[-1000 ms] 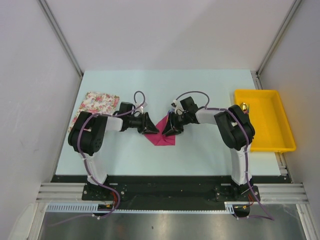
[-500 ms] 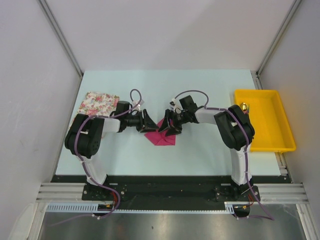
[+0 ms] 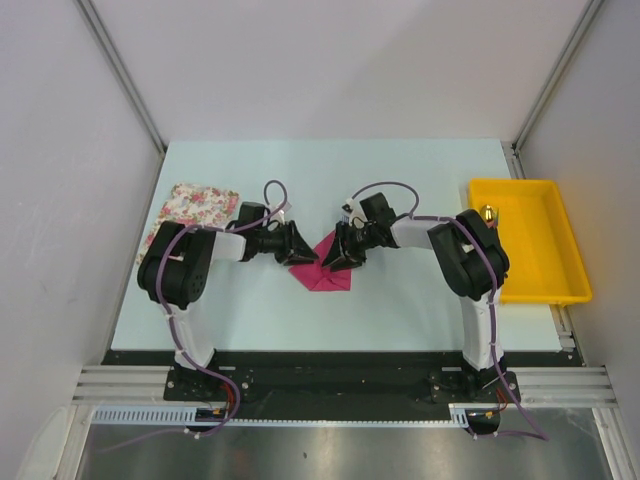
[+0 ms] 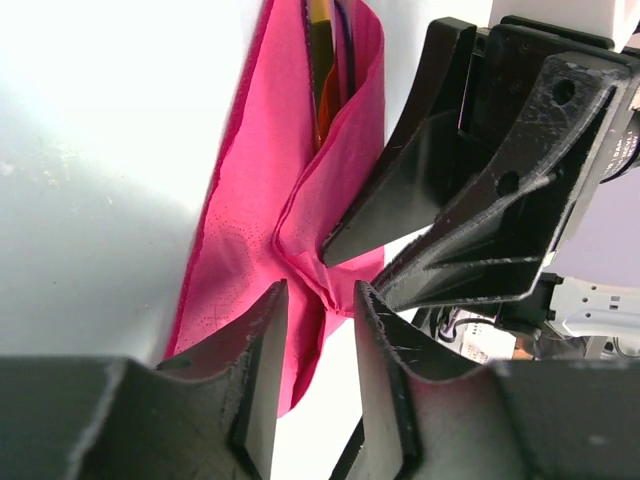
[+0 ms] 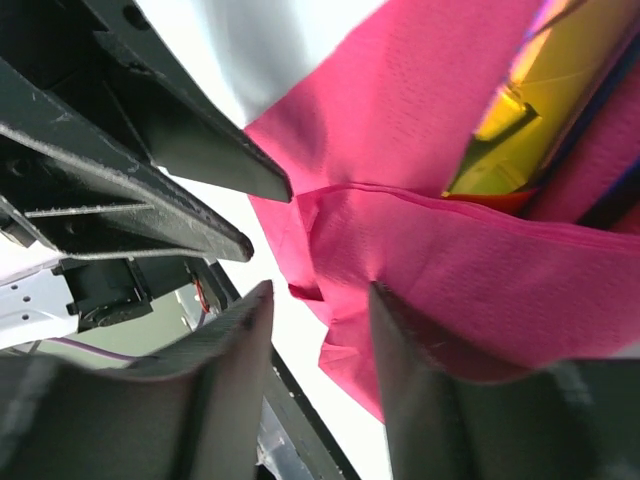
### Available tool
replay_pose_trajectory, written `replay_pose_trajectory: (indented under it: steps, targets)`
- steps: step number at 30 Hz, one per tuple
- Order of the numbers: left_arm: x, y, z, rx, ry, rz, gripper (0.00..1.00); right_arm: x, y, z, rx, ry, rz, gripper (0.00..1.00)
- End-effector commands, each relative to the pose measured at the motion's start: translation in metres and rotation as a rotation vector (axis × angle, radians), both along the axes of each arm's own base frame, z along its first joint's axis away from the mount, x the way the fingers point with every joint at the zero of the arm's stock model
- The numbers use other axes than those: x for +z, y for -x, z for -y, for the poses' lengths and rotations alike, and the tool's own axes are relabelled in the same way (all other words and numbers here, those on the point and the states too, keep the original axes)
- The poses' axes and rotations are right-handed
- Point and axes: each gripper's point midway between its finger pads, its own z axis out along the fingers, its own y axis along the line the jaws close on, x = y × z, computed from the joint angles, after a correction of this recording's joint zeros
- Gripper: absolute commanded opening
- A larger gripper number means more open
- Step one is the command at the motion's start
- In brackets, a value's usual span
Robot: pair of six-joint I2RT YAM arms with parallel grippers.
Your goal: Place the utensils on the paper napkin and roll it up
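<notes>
The magenta paper napkin (image 3: pixel 328 276) lies folded at the table's middle, between the two arms. In the left wrist view the napkin (image 4: pixel 240 240) wraps the utensils: a yellow-orange piece (image 4: pixel 322 60) and a thin purple edge (image 4: pixel 345 40) show in its open end. My left gripper (image 3: pixel 300 248) is open, with a crumpled napkin corner in the gap between its fingertips (image 4: pixel 270 300). My right gripper (image 3: pixel 338 256) faces it tip to tip and is also open over the napkin (image 5: pixel 420 120), one finger (image 5: pixel 385 300) resting against the paper. The yellow-orange utensil (image 5: pixel 530 110) shows inside the fold.
A white floral cloth (image 3: pixel 200 205) lies at the left back of the table. A yellow tray (image 3: pixel 540 280) stands at the right edge with a small object (image 3: pixel 488 212) in its back corner. The two grippers' fingers nearly touch each other.
The left arm drew back a little toward the left, then returned. Both grippers' jaws widened and narrowed again. The napkin stayed in the same spot.
</notes>
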Motion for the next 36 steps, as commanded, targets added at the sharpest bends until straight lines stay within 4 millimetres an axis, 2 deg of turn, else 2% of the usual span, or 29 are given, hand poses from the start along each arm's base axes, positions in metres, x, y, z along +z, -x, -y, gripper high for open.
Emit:
replay_pose_trajectory:
  steps: [1, 12, 18, 25, 36]
  targets:
    - [0.006, -0.010, 0.006, 0.003, 0.009, 0.025, 0.37, -0.007, -0.004, 0.004, -0.015, 0.010, 0.017, 0.44]
    - [-0.004, -0.008, 0.016, -0.027, -0.055, 0.010, 0.39, -0.008, -0.006, 0.006, -0.018, 0.011, 0.020, 0.41]
    - [-0.009, -0.012, 0.011, -0.017, -0.115, 0.016, 0.40, -0.007, -0.006, 0.006, -0.019, 0.009, 0.026, 0.41]
    - [-0.001, -0.011, 0.007, 0.022, -0.117, 0.037, 0.43, -0.008, -0.007, 0.008, -0.025, 0.012, 0.025, 0.40]
    - [-0.007, -0.006, 0.020, -0.012, -0.139, 0.017, 0.43, -0.005, -0.006, 0.009, -0.023, 0.001, 0.032, 0.40]
